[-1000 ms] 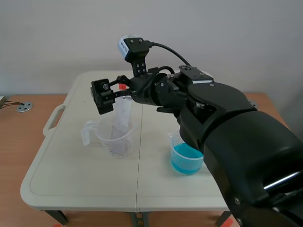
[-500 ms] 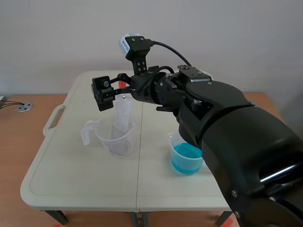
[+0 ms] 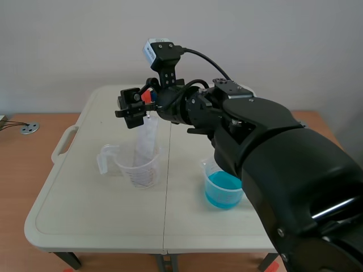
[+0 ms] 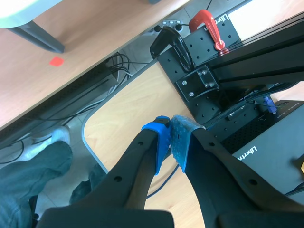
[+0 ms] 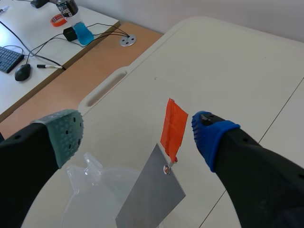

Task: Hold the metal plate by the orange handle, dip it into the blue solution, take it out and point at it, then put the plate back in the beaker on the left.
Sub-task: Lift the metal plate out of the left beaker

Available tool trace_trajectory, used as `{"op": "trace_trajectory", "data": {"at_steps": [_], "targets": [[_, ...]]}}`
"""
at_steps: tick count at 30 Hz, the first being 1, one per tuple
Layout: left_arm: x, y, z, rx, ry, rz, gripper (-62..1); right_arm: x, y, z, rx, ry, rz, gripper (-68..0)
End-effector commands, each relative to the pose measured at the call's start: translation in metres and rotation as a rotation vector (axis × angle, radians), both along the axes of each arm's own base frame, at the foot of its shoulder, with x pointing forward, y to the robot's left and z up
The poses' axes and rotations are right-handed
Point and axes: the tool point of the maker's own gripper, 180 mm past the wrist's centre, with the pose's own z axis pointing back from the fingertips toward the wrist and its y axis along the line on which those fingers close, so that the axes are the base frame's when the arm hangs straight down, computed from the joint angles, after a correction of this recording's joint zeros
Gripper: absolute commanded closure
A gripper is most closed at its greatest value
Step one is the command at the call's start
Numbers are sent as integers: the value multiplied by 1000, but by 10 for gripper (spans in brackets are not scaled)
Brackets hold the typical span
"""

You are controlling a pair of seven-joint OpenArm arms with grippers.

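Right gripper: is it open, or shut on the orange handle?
Open: the right gripper's fingers stand wide apart, the orange handle between them, unclamped.

Cream folding table (image 3: 96,204), centre seam, carry slot (image 3: 62,145) in one edge. Beside it, on wooden surface: grey round grommet (image 3: 29,128) with cables. Farther off, on white desk: keyboard (image 5: 6,58), black mouse (image 5: 22,72), orange tape roll (image 5: 58,20), blue object (image 5: 84,33). Left wrist view: red clamp (image 4: 207,24) on black perforated panel (image 4: 228,38); jeans-clad leg (image 4: 28,166), white shoe (image 4: 59,136).
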Motion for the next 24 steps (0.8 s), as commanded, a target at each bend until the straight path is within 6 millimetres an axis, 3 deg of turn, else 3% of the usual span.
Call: {"op": "trace_trajectory", "data": {"at_steps": [1,8,19,24], "targets": [[1,-4,3,-15,-7,-2,-43,9,2,21,19,-50,0,-308],[1,-4,3,-15,-7,-1,-43,10,1,21,22,-40,-5,-8],[1,-4,3,-16,-7,-1,-43,9,2,22,29,-43,2,-11],[1,-4,3,-16,-7,-1,-43,-5,14,23,45,-46,101,-11]]}}
